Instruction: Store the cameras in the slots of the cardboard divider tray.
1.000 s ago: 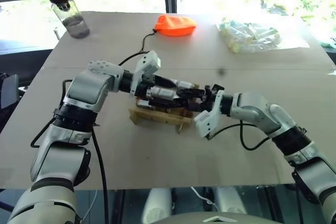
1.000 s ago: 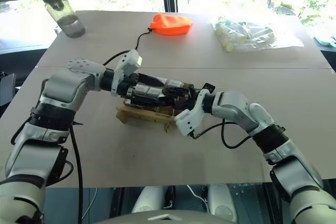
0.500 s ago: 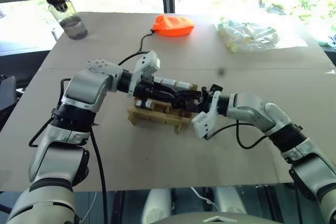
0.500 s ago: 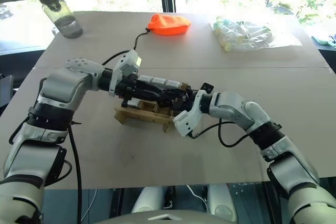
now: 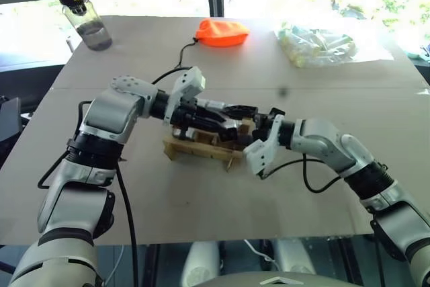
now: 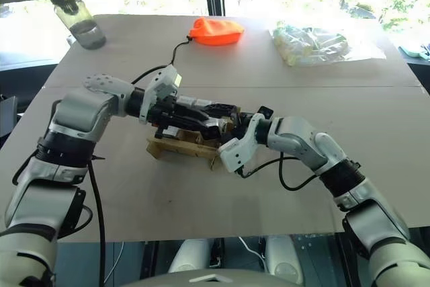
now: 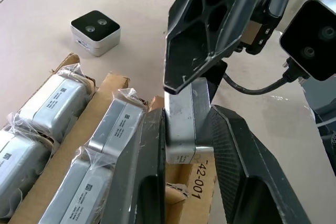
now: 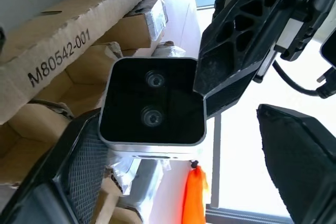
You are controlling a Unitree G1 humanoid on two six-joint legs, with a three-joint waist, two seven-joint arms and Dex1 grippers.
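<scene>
My left gripper (image 7: 187, 118) is shut on a silver-grey camera (image 7: 180, 129), held just above the cardboard divider tray (image 7: 192, 183). The camera's black face (image 8: 152, 103) with its two lenses looks toward my right wrist. My right gripper (image 8: 181, 124) stands open around the camera. One right finger (image 7: 210, 30) still rests against the camera's upper end, the other (image 8: 299, 166) stands well off. Several plastic-wrapped cameras (image 7: 58, 98) lie in the tray's slots. Another bare camera (image 7: 95, 32) sits on the table beside the tray. In the eye views both grippers meet over the tray (image 5: 201, 148).
An orange fabric pouch (image 5: 223, 32) with a black cord lies at the far middle of the table. A clear bag of pale items (image 5: 319, 45) is at the far right, and a water bottle (image 5: 84, 15) at the far left. A black cable hangs under my right forearm (image 5: 316, 179).
My left gripper has shut on the camera, and after that my right gripper opened off it. Both hands have stayed in place over the tray.
</scene>
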